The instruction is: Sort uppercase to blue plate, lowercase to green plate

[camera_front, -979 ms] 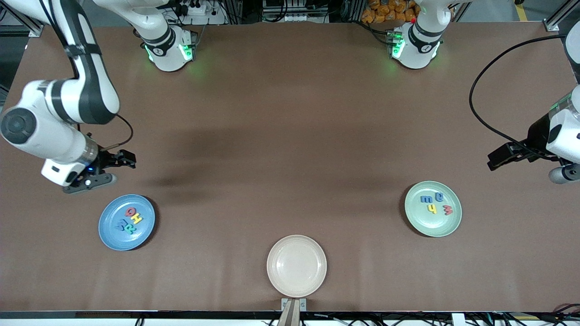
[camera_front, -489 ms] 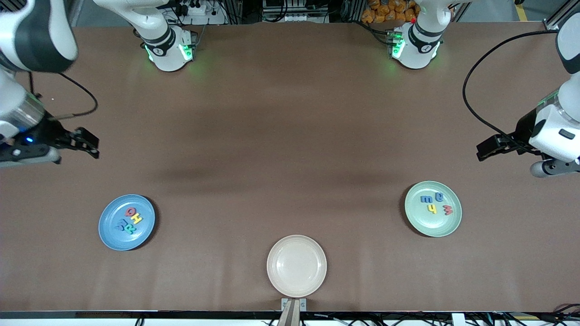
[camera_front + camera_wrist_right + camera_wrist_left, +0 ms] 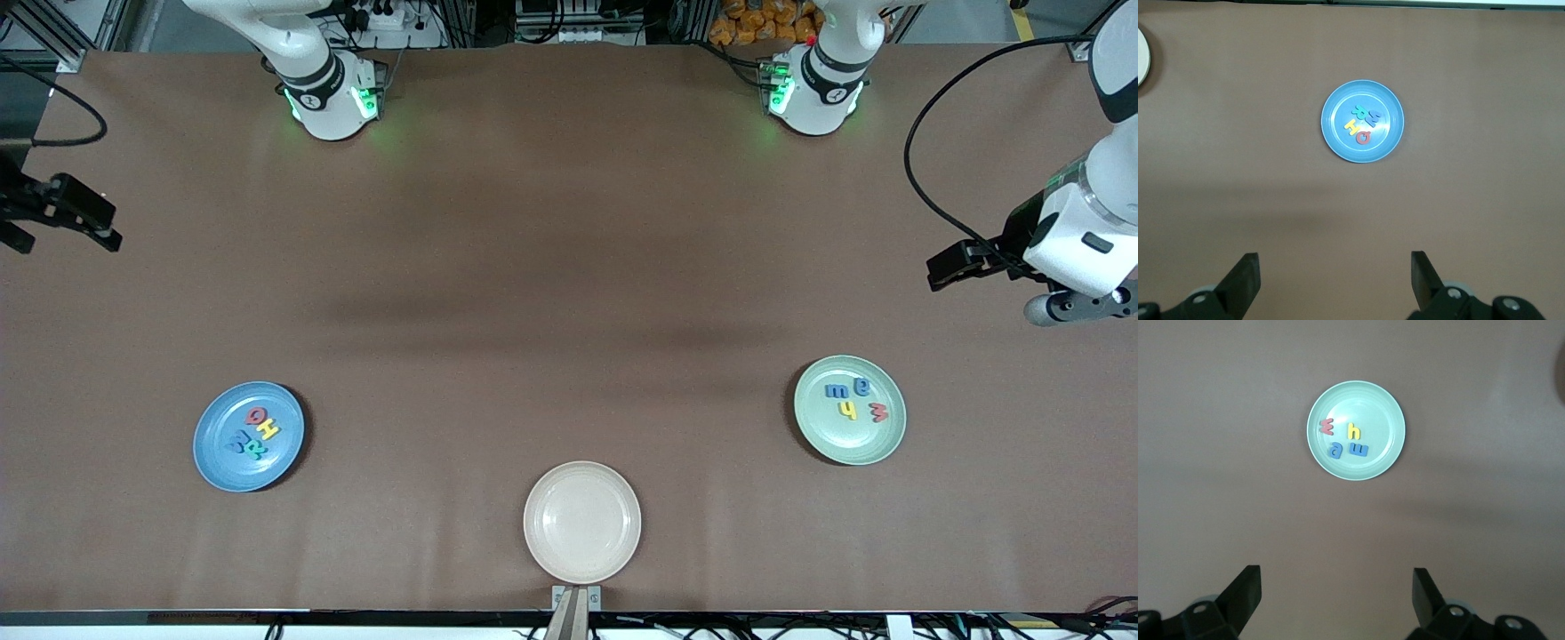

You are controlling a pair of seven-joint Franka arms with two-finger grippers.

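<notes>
Several uppercase letters lie on the blue plate (image 3: 267, 471) (image 3: 1337, 130): red Q (image 3: 257, 415), yellow H (image 3: 268, 429), teal R (image 3: 253, 447) and blue M (image 3: 236, 440). Several lowercase letters lie on the green plate (image 3: 836, 444) (image 3: 1386, 420): blue m (image 3: 837, 390), blue a (image 3: 861, 386), yellow h (image 3: 848, 410) and red m (image 3: 878, 412). My left gripper (image 3: 944, 267) (image 3: 1336, 577) hangs open and empty over bare table at the left arm's end. High over the table's edge at the right arm's end, my right gripper (image 3: 93, 222) (image 3: 1335, 257) is open and empty.
A cream plate (image 3: 581, 522) with nothing on it sits at the table's near edge, midway between the two coloured plates. A black cable (image 3: 925, 160) loops from the left arm over the table. Both arm bases (image 3: 329, 98) (image 3: 813, 93) stand along the back.
My right gripper has lifted off from beside the blue plate and swung out to the table's edge. The left gripper has drawn a little away from the green plate. No letter has moved.
</notes>
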